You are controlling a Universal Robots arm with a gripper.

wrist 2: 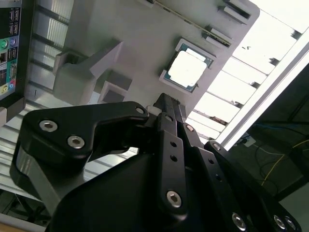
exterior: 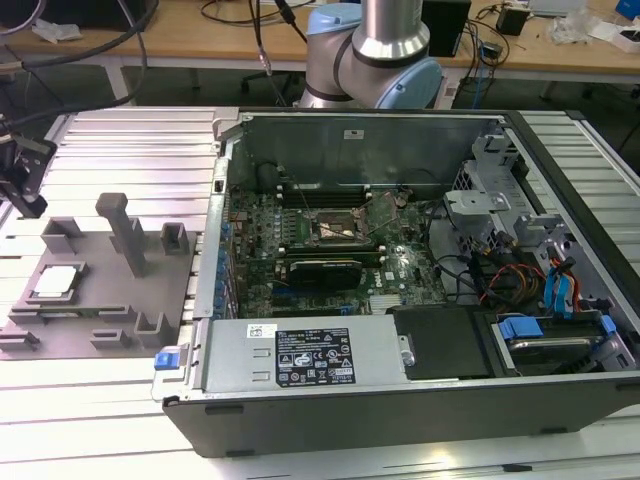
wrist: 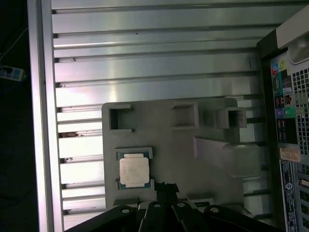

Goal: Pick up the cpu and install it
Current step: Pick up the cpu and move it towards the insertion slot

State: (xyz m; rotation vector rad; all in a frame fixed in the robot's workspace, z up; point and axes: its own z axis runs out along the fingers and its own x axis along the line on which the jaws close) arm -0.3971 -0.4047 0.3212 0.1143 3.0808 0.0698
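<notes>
One cpu (exterior: 55, 281), one grey tray (exterior: 100, 300), one open computer case (exterior: 400, 410), one motherboard (exterior: 405, 268) with one socket (exterior: 335, 228), one power supply (exterior: 300, 357), one robot arm (exterior: 375, 50), one gripper (wrist: 164, 186), one slatted metal desk (exterior: 130, 150)

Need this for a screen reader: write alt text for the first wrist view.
The cpu lies flat on the grey tray, close to the gripper, untouched. The tray rests on a ribbed metal table beside a computer case.
</notes>
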